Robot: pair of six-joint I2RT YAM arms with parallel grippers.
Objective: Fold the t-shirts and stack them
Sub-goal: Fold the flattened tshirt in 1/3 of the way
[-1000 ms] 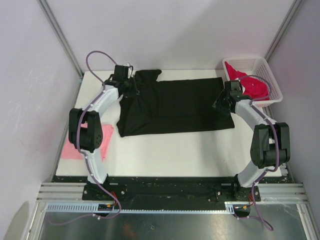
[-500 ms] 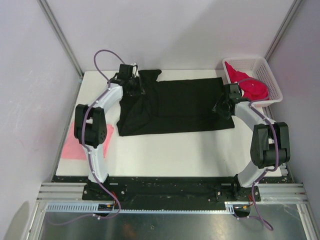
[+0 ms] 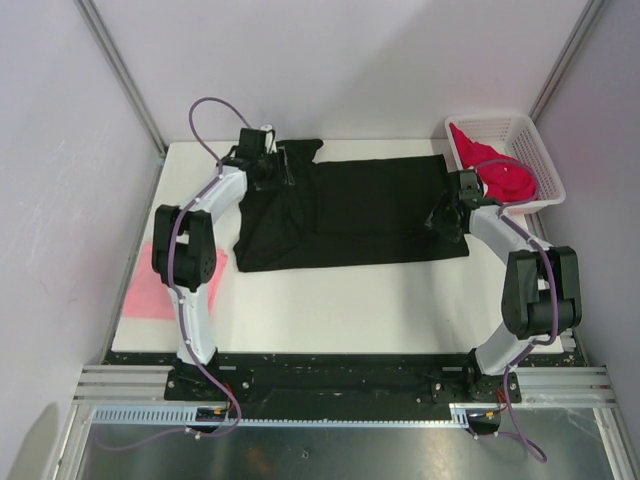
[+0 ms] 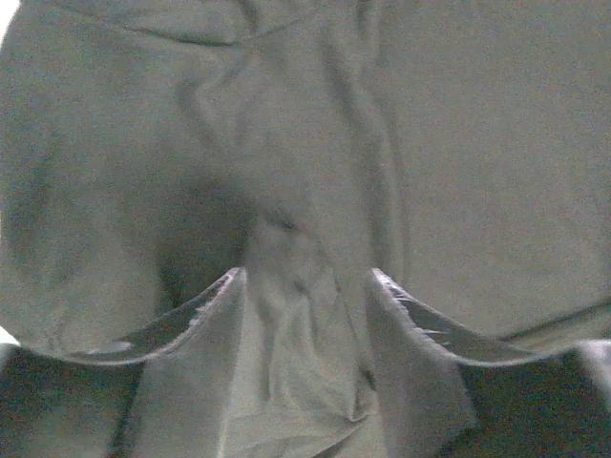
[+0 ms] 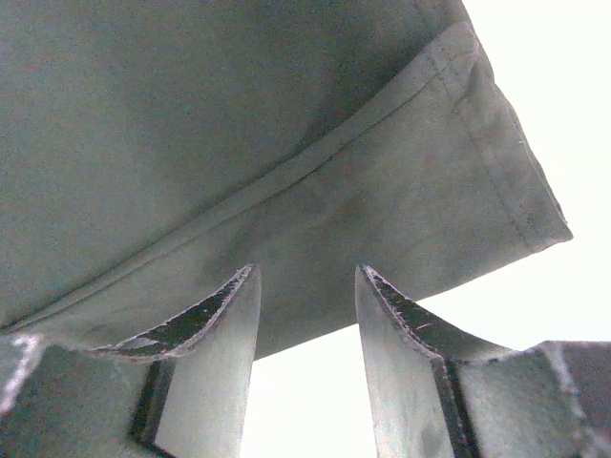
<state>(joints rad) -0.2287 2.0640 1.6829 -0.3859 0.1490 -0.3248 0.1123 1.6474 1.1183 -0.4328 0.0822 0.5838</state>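
Tabletop: a white rectangular tabletop (image 3: 340,310) that carries the cloth and, at its far right corner, a basket.
Black t-shirt: a soft black cloth t-shirt (image 3: 370,205) lies spread across the far half of the tabletop, running from near the far left corner to just short of the basket. Its right part lies flat with a stitched hem at the edge; its left part is bunched and doubled over on itself.
Left gripper: the left gripper (image 4: 305,277) sits low over the bunched left end of the black t-shirt, near the far edge. It is released, its jaws standing apart with a raised crease of the cloth between them and no pinch visible.
Right gripper: the right gripper (image 5: 305,272) is at the shirt's right edge, also released. Its fingertips stop just short of the hem and bare tabletop shows between them.
Pink t-shirt: a light pink cloth t-shirt (image 3: 145,295) lies flat at the left edge of the tabletop, partly hidden behind the left arm.
Red t-shirt: a bright crimson-red cloth t-shirt (image 3: 505,175) is heaped inside the basket.
Basket: a white plastic lattice basket (image 3: 535,135), just beyond the right arm's wrist.
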